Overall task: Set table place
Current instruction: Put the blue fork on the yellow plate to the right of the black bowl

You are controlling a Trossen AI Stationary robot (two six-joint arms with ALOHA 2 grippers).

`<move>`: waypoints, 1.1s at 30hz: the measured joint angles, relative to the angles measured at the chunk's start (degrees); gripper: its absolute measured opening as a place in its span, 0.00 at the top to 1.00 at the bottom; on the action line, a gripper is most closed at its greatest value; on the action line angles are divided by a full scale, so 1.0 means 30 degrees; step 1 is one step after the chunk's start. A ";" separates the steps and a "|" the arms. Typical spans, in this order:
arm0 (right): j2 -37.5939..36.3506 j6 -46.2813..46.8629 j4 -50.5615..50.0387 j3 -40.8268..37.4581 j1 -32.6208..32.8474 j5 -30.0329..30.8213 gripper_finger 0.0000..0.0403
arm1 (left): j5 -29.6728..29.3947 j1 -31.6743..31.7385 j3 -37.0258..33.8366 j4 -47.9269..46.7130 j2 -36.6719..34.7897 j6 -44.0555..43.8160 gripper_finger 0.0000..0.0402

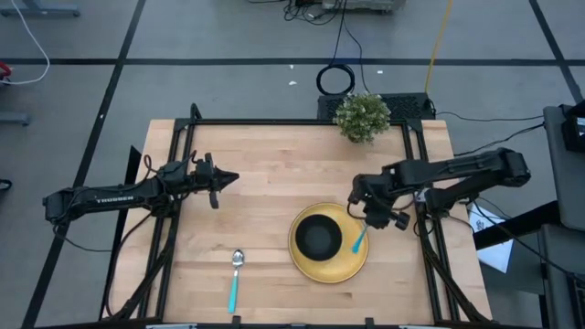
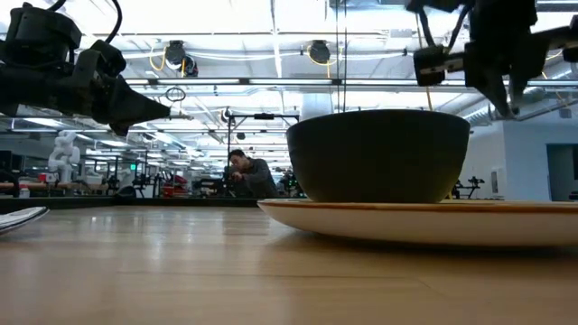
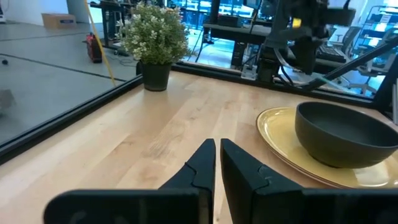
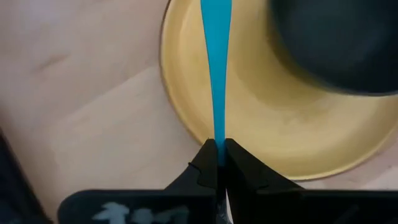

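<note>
A round yellow plate (image 1: 352, 265) lies on the wooden table (image 1: 274, 155) at the near right, with a black bowl (image 1: 319, 237) standing on it. My right gripper (image 1: 370, 219) hovers over the plate's right side, shut on a turquoise-handled utensil (image 1: 359, 240); its metal end is hidden, so fork or spoon I cannot tell. A spoon (image 1: 236, 279) with a turquoise handle lies flat on the table left of the plate. My left gripper (image 1: 222, 178) is shut and empty above the table's left half. My right gripper pinches the narrow part of the turquoise handle (image 4: 218, 138) between its two fingertips. The handle runs on past the fingers in line with them, widening toward its free end (image 4: 216, 25) over the plate. It is held above the plate's right rim beside the bowl.
A small potted plant (image 1: 362, 116) stands at the table's far edge, right of centre. Black frame rails (image 1: 183, 146) run along the table's left, right and far sides. Bare wood lies between the spoon and my left gripper and across the table's middle.
</note>
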 joint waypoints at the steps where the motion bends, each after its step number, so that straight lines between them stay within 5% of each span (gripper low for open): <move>1: 0.0241 -0.0246 -0.0089 0.0000 0.0126 0.0202 1.00 | 0.0000 -0.0001 0.0000 0.0000 -0.0005 -0.0058 0.93; 15: 0.2749 -0.2856 0.1347 0.0000 0.2569 0.1061 1.00 | 0.0003 -0.0005 0.0000 -0.0026 -0.0001 -0.0279 0.93; 21: 0.2933 -0.3931 0.3160 0.0000 0.3215 0.2888 1.00 | 0.0007 -0.0002 0.0000 -0.0029 -0.0004 -0.0279 0.93; 33: 0.2936 -0.3212 0.5795 0.0009 0.3110 0.0764 1.00 | 0.0036 -0.0007 0.0000 -0.0054 -0.0006 -0.0257 0.93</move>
